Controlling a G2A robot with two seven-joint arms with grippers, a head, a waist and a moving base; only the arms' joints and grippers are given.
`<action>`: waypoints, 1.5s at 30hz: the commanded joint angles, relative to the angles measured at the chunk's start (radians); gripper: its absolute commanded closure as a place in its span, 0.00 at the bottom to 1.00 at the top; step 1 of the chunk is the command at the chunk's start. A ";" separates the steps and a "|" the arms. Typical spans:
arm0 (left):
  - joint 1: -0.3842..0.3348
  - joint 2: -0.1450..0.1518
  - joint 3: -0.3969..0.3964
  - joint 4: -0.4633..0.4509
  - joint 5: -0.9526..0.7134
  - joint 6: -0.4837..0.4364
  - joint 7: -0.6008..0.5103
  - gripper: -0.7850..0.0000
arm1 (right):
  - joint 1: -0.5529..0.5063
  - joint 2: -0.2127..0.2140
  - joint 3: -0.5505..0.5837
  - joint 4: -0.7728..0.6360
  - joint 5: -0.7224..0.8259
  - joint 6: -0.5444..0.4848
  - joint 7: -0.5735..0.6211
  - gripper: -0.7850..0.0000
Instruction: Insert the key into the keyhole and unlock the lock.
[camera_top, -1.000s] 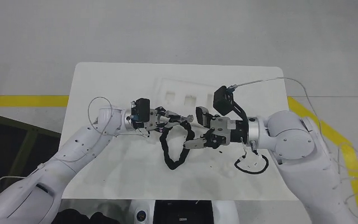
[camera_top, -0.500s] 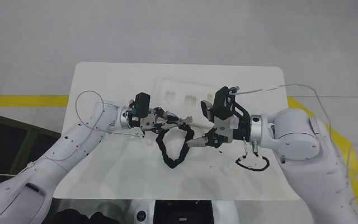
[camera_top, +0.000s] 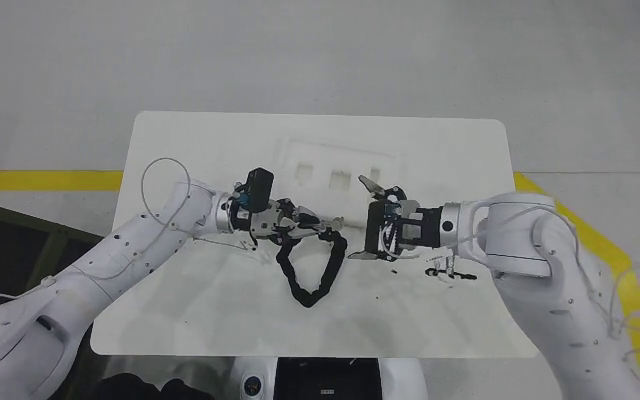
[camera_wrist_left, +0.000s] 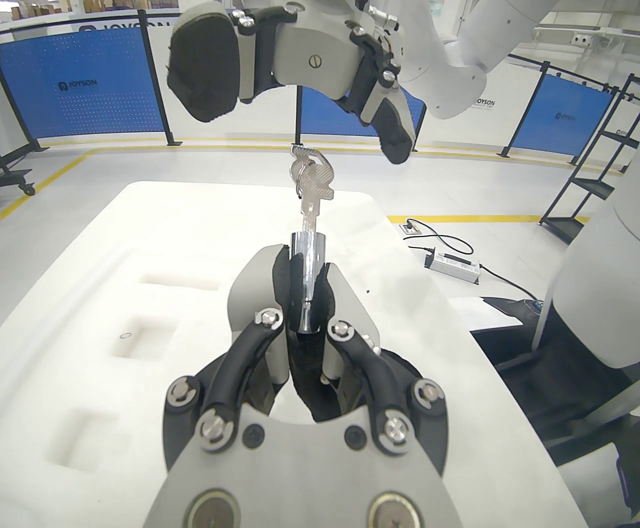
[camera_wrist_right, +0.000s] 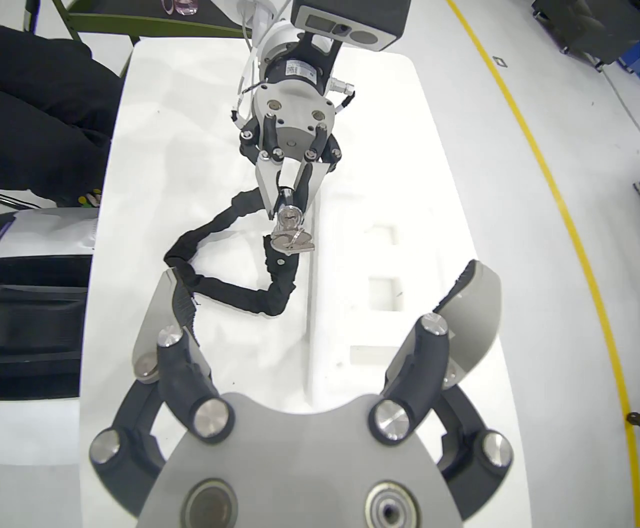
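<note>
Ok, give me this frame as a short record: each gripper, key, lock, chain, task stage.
left gripper: shut on lock, held above table
right gripper: open, empty, facing key, apart from it
key: blade in lock, head sticking out
chain: black-sleeved loop hanging from lock
stage: key inserted; unlocked or not, cannot tell

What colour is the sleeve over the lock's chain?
The sleeve is black; right wrist view shows it best.
</note>
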 joint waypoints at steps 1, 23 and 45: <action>-0.010 0.001 0.016 0.000 -0.008 0.000 0.000 1.00 | -0.003 -0.001 -0.011 -0.014 -0.080 0.003 -0.038 0.00; -0.057 0.001 0.092 0.012 -0.059 0.000 0.000 1.00 | -0.036 0.004 -0.105 -0.109 -0.558 0.032 -0.206 0.55; -0.060 0.001 0.100 0.018 -0.063 0.000 0.000 1.00 | -0.007 0.000 -0.145 -0.095 -0.435 0.011 -0.152 0.85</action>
